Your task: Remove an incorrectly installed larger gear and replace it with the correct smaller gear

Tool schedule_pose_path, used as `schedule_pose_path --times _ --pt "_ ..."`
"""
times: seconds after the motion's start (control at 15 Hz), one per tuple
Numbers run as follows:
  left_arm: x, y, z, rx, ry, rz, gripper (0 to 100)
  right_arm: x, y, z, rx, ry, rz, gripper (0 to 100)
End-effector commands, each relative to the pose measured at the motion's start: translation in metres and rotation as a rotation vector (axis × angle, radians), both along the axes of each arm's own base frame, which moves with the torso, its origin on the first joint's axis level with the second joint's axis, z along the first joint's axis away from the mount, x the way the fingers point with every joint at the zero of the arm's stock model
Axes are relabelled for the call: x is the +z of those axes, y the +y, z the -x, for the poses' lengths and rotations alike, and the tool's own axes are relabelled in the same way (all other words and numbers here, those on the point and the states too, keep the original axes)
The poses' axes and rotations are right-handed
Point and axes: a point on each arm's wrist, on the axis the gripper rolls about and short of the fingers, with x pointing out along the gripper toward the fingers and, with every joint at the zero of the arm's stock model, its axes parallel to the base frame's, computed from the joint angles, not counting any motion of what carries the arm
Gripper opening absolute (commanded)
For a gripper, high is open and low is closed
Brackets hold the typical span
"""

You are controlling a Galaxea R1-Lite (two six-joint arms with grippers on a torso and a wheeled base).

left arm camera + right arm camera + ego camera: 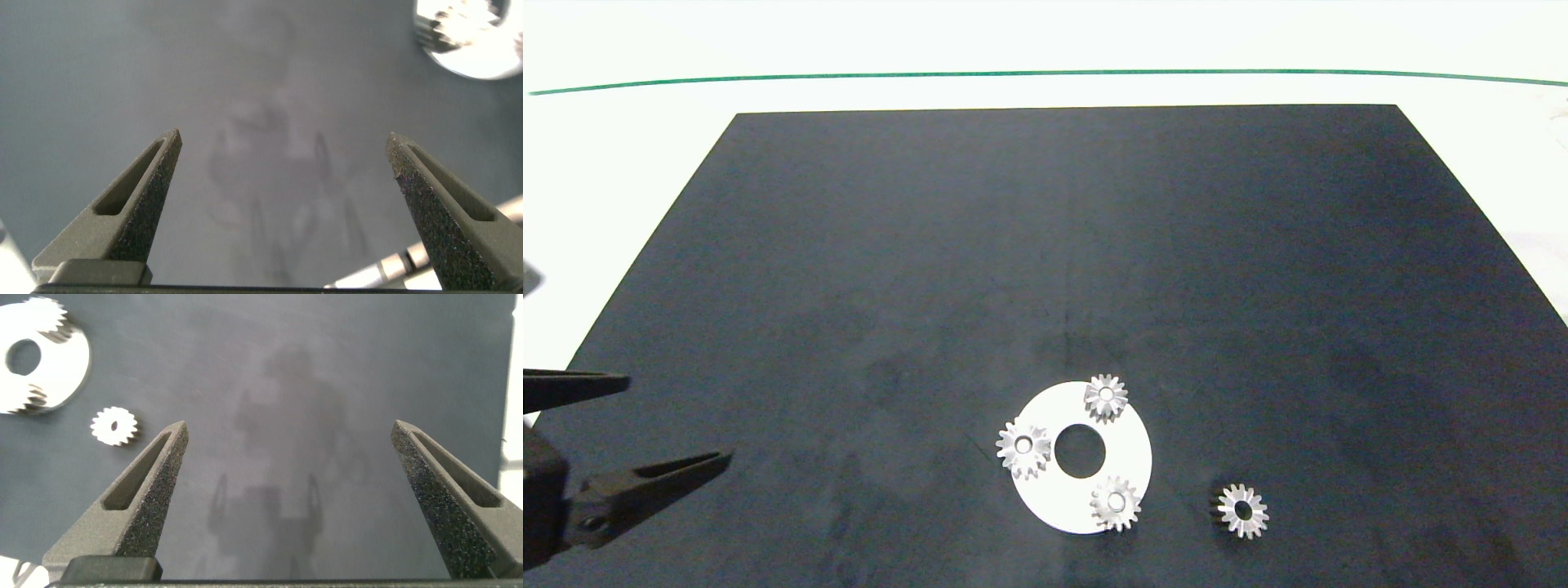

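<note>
A white disc point(1127, 445) with a centre hole lies on the black mat and carries three silver bevel gears. The one on its left edge point(1023, 447) looks the widest, so I take it for the larger gear. The others sit at the disc's far edge point(1106, 398) and near edge point(1116, 503). The smaller gear point(1242, 511), with a dark flank, lies loose on the mat right of the disc and also shows in the right wrist view point(113, 425). My left gripper point(678, 420) hovers open and empty at the mat's left edge. My right gripper point(290, 429) is open over bare mat and is outside the head view.
The black mat point(1045, 245) covers most of a white table. A green line point(1045, 73) runs across the far side. The disc point(482, 57) shows at the corner of the left wrist view, and the disc point(69, 367) also appears in the right wrist view.
</note>
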Motion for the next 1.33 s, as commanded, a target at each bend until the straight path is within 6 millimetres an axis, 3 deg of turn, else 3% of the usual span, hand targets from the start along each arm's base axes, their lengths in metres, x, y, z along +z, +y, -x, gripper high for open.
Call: schedule_pose_path --times 0.07,0.2,0.33,0.47,0.8,1.33 --pt "-0.012 -0.057 -0.051 -0.170 0.191 -0.040 100 0.003 0.005 -0.016 0.050 0.046 0.007 100" --pt "-0.013 -0.074 -0.060 -0.189 0.215 -0.049 100 0.001 0.005 -0.016 0.054 0.054 0.009 100" --pt "-0.027 -0.097 -0.070 -0.211 0.262 -0.114 100 0.001 0.006 -0.015 0.061 0.053 0.005 100" --pt "-0.032 -0.110 -0.067 -0.230 0.286 -0.109 100 0.001 0.005 -0.014 0.063 0.049 0.004 100" --pt "-0.028 -0.126 -0.067 -0.210 0.278 -0.071 100 -0.004 0.005 -0.014 0.061 0.061 0.006 100" --pt "-0.045 -0.162 -0.074 -0.187 0.277 -0.035 100 -0.005 0.006 -0.016 0.068 0.068 0.009 100"
